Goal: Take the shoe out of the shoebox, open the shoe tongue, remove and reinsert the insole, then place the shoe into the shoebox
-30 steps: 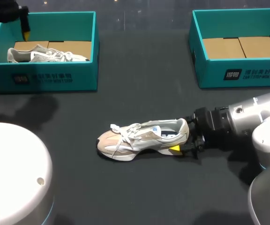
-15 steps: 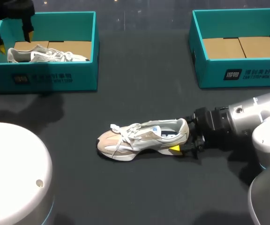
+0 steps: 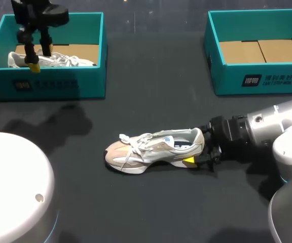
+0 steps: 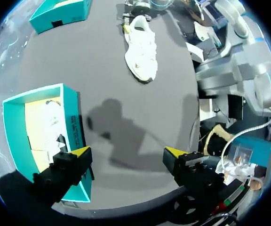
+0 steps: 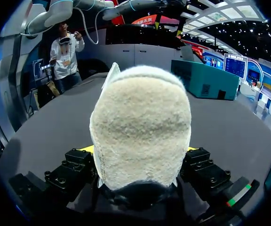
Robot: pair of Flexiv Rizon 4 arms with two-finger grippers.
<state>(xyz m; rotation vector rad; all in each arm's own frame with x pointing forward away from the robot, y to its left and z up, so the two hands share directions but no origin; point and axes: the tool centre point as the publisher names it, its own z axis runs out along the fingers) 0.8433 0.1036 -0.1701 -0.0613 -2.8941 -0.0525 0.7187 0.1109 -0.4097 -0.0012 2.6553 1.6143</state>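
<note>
Teal card formed both boxes in the head view. The left shoebox (image 3: pixel 55 86) and the right shoebox (image 3: pixel 257 81) stood at the far corners of the dark bench (image 3: pixel 151 91). Each carried a black printed label on its front wall, and each had a brown cardboard floor. A second shoe (image 3: pixel 60 59), pale grey, lay on its side in the left shoebox. The left pincer (image 3: pixel 39 59) hung above that box over the second shoe's heel end, its fingers apart and holding nothing. The shoe (image 3: pixel 153 148), beige and white with white laces, lay on the bench near the middle, with a small blue-and-white tag showing inside its opening. The right pincer (image 3: pixel 196 158) was clamped on the heel.

Seen from the left wrist, the left pincer (image 4: pixel 127 153) gaped wide with only bare bench between its yellow tips. The left shoebox (image 4: pixel 74 127) sat just beside one finger. The shoe (image 4: pixel 142 49) lay well ahead, with the right pincer (image 4: pixel 135 12) at its heel.

Seen from the right wrist, the shoe's fleecy heel (image 5: pixel 142 127) filled the right pincer (image 5: pixel 138 149). A finger pressed it from either side.
</note>
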